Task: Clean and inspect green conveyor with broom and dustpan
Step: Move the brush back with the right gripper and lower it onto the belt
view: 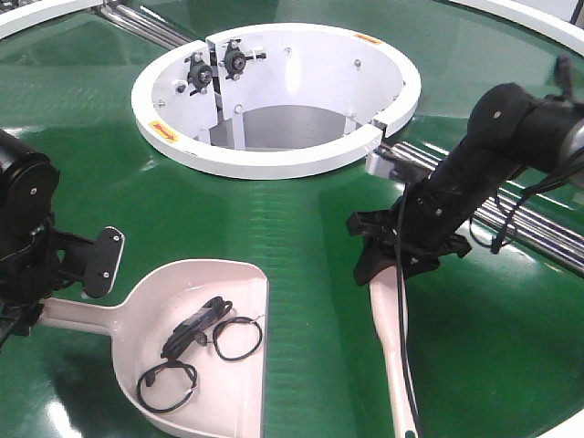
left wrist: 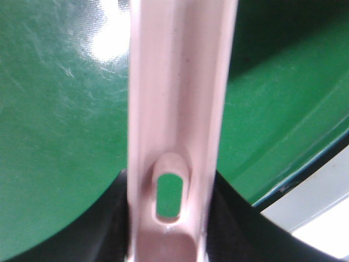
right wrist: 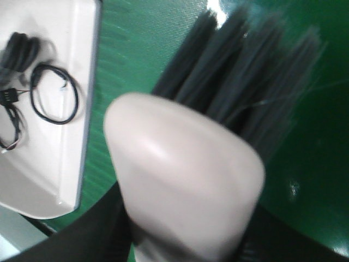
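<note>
left gripper (left wrist: 172, 218) clamps dustpan (view: 233, 388) handle, pan flat on green conveyor (view: 301, 237) with mouth facing broom (view: 391, 333) to catch debris, cables (view: 196, 327) inside; right gripper (view: 394, 251) clamps broom head, bristles down near it.

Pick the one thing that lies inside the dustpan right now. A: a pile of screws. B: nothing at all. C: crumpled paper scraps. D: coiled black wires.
D: in the front view, coiled black wires lie on the floor of the pale dustpan, and the right wrist view shows the same loops.
</note>
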